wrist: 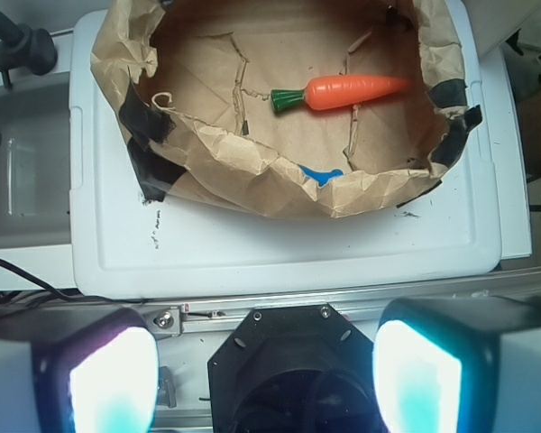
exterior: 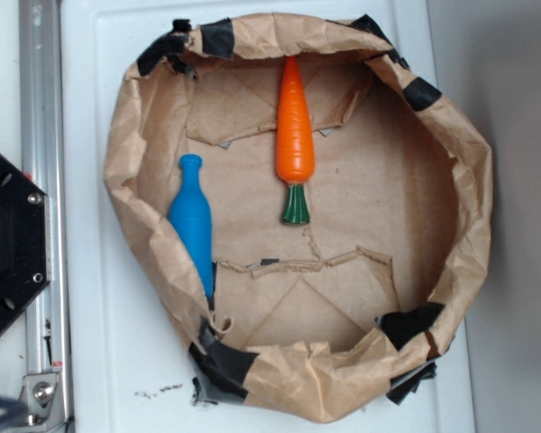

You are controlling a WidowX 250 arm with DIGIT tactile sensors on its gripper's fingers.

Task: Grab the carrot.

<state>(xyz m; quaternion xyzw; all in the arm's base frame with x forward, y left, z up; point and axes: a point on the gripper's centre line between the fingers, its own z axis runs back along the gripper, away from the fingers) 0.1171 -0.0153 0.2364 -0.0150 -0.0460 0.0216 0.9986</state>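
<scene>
Carrot (exterior: 295,131), glossy tapered plastic, lies on crinkled paper (exterior: 343,225).

I see a white plastic top (exterior: 99,352) that carries everything. A big brown paper ring (exterior: 473,180), patched with black tape, sits right on it and makes a bowl. Inside, on the paper floor, the carrot (exterior: 295,126) lies near 12 o'clock, its point toward the rim. The blue bottle toy (exterior: 192,225) lies at 9 o'clock, against the paper wall.
</scene>
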